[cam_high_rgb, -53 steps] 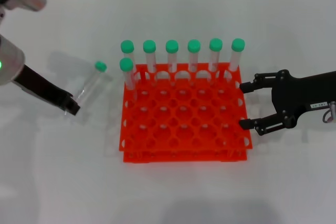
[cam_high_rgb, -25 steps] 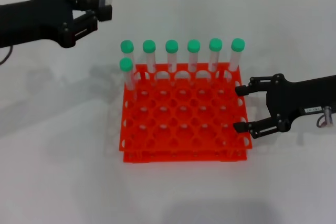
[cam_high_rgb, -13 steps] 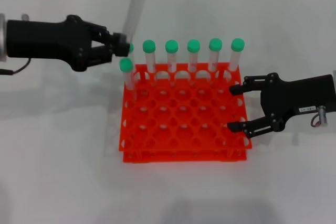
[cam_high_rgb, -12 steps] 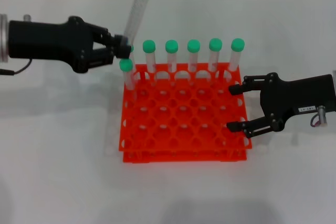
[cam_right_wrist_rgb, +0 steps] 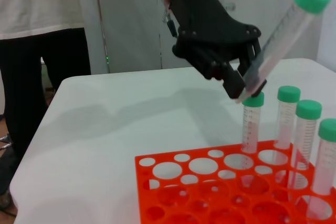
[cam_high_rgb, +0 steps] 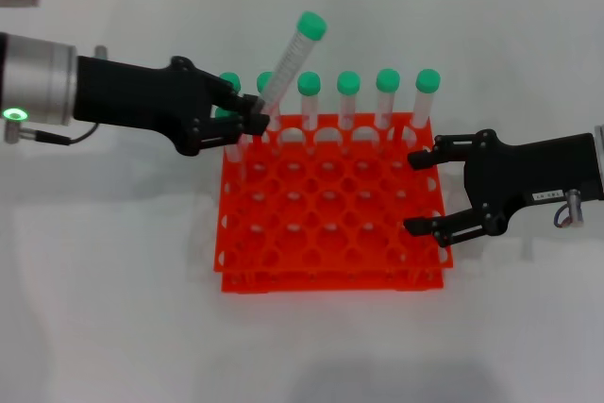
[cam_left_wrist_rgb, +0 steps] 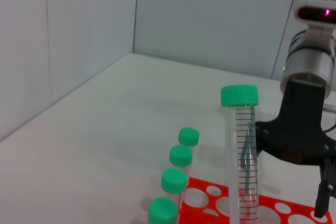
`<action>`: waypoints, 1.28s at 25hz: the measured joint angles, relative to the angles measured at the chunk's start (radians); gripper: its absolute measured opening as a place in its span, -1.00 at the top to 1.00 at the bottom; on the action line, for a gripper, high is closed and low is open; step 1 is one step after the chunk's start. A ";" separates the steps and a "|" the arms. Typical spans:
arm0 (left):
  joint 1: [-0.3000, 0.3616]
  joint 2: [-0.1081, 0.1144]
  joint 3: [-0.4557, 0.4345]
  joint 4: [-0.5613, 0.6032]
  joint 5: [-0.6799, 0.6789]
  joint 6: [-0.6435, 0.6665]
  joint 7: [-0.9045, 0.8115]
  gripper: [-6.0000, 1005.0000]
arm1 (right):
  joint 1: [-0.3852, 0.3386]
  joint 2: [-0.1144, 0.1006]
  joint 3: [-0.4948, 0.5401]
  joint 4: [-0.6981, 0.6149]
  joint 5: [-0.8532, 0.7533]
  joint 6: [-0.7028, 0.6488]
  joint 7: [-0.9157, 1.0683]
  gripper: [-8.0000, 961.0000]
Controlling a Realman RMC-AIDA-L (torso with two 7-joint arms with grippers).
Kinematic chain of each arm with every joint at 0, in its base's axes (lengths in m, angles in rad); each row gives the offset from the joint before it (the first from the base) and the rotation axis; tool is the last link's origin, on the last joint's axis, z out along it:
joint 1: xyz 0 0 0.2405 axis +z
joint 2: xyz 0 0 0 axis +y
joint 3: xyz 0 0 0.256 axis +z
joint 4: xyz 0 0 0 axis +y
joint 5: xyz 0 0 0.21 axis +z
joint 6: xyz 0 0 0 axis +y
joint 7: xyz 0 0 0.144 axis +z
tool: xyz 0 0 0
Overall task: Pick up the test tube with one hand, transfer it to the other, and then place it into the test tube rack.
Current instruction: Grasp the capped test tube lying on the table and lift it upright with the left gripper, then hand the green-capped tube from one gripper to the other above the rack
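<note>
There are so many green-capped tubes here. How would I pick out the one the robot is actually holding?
Start at the orange-red test tube rack in the middle of the table and look to its far left corner, where the left gripper reaches in. The test tube clamped there by its lower end is the only one tilted and raised above the row of upright tubes standing in the rack.

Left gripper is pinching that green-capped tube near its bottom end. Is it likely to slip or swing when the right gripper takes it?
Probably stiff: the test tube stays straight though tilted. The left gripper grips only its lower end, so the capped top may pivot if bumped. Its smooth clear wall looks slippery; the open right gripper should likely close mid-length, above the test tube rack.
</note>
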 joint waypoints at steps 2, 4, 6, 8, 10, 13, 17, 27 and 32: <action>-0.013 -0.010 0.001 -0.007 0.023 -0.020 0.001 0.62 | 0.000 0.000 0.000 0.000 0.000 0.004 -0.001 -0.78; -0.024 -0.018 0.006 -0.013 0.041 -0.039 0.001 0.62 | 0.001 0.000 0.000 0.000 0.000 0.007 -0.001 -0.78; -0.037 -0.024 0.009 -0.020 0.054 -0.057 0.001 0.62 | 0.003 0.000 0.000 0.000 0.000 0.008 -0.001 -0.78; -0.045 -0.026 0.013 -0.027 0.060 -0.068 0.001 0.62 | 0.003 0.000 0.000 0.000 0.000 0.009 0.000 -0.78; -0.052 -0.029 0.020 -0.032 0.061 -0.076 0.004 0.62 | 0.003 0.000 0.000 0.000 0.000 0.009 0.001 -0.78; -0.057 -0.035 0.025 -0.033 0.062 -0.082 0.017 0.62 | 0.002 0.001 0.000 0.000 0.000 0.009 0.001 -0.78; -0.061 -0.045 0.025 -0.034 0.062 -0.091 0.031 0.62 | 0.003 0.001 0.000 0.000 0.000 0.009 0.008 -0.78; -0.069 -0.068 0.051 -0.034 0.062 -0.138 0.052 0.62 | 0.006 0.003 0.039 0.003 0.000 0.022 0.056 -0.78; -0.069 -0.074 0.052 -0.034 0.063 -0.141 0.068 0.62 | 0.008 0.001 0.077 0.002 -0.001 0.022 0.127 -0.78</action>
